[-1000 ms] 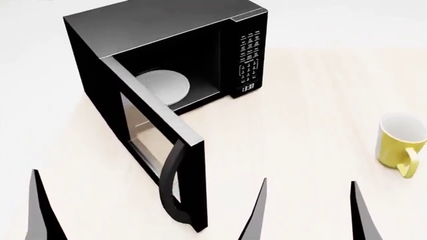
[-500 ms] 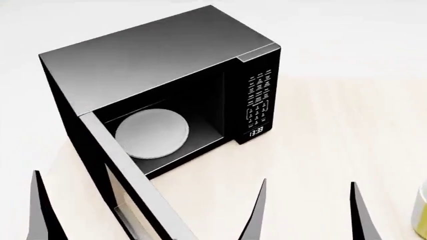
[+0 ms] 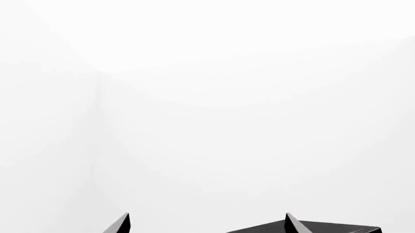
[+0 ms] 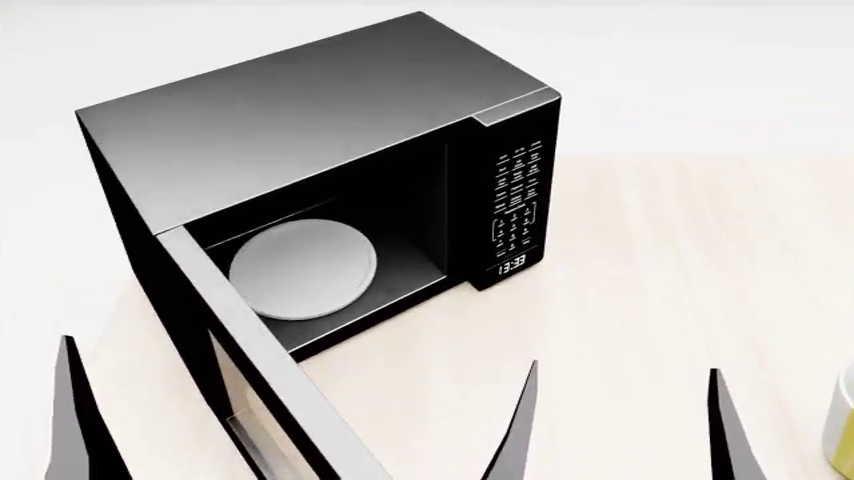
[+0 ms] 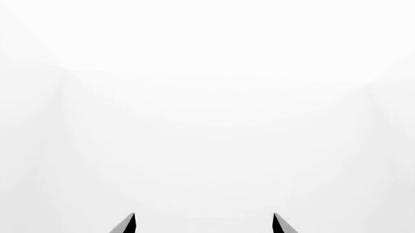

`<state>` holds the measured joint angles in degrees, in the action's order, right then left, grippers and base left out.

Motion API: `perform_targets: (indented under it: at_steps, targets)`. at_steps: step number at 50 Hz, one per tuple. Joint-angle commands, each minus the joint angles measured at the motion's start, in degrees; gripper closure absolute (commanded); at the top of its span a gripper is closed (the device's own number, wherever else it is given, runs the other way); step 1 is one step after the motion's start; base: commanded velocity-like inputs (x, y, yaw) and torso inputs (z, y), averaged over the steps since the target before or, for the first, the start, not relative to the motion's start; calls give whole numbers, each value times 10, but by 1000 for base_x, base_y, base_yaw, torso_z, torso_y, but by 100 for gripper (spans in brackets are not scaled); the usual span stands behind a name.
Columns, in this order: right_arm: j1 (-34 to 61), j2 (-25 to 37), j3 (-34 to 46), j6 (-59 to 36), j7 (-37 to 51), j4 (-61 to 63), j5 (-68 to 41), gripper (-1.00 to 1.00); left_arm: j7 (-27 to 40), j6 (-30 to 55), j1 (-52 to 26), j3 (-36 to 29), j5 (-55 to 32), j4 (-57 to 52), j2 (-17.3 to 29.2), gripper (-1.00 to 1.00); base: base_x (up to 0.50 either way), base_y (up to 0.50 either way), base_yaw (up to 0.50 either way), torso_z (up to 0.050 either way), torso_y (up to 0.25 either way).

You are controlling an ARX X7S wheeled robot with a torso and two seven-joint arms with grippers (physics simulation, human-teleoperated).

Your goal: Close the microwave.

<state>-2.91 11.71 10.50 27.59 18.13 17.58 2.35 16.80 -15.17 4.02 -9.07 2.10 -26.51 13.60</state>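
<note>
Since a second ago the view has closed in and stilled; the microwave (image 4: 320,190) stands far-left on the worktop (image 4: 667,300), door swung wide, and both spread-open, empty end effectors, left (image 4: 300,425) and right (image 5: 203,224), risk knocking or missing the near-left door.

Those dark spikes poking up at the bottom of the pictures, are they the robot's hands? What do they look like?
Yes. Each end effector shows only as two thin, flat, matt black fingers tapering to sharp points, like blades: the left end effector and the right end effector. No cables, markings or labels show, and the arms themselves are out of view.
</note>
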Motion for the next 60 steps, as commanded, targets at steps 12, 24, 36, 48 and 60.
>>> perform_targets:
  at_steps: [12, 24, 36, 48, 60]
  targets:
    - [0, 7, 5, 12, 10, -7, 2, -100, -203, 150, -21, -3, -251, -70, 186, -100, 0, 0, 0, 0, 0]
    - [3, 9, 9, 13, 15, -14, 0, -100, -308, 135, -34, -29, -264, -19, 247, -100, 0, 0, 0, 0, 0]
    - [2, 11, 13, 13, 21, -17, 6, -100, -330, 73, 76, 23, -272, -8, 297, -100, 0, 0, 0, 0, 0]
    - [2, 14, 18, 14, 23, -23, 5, -100, -372, 79, 18, -25, -260, 33, 277, -100, 0, 0, 0, 0, 0]
    - [3, 18, 22, 13, 25, -25, 4, -100, -367, 69, -43, -59, -218, 89, 219, -100, 0, 0, 0, 0, 0]
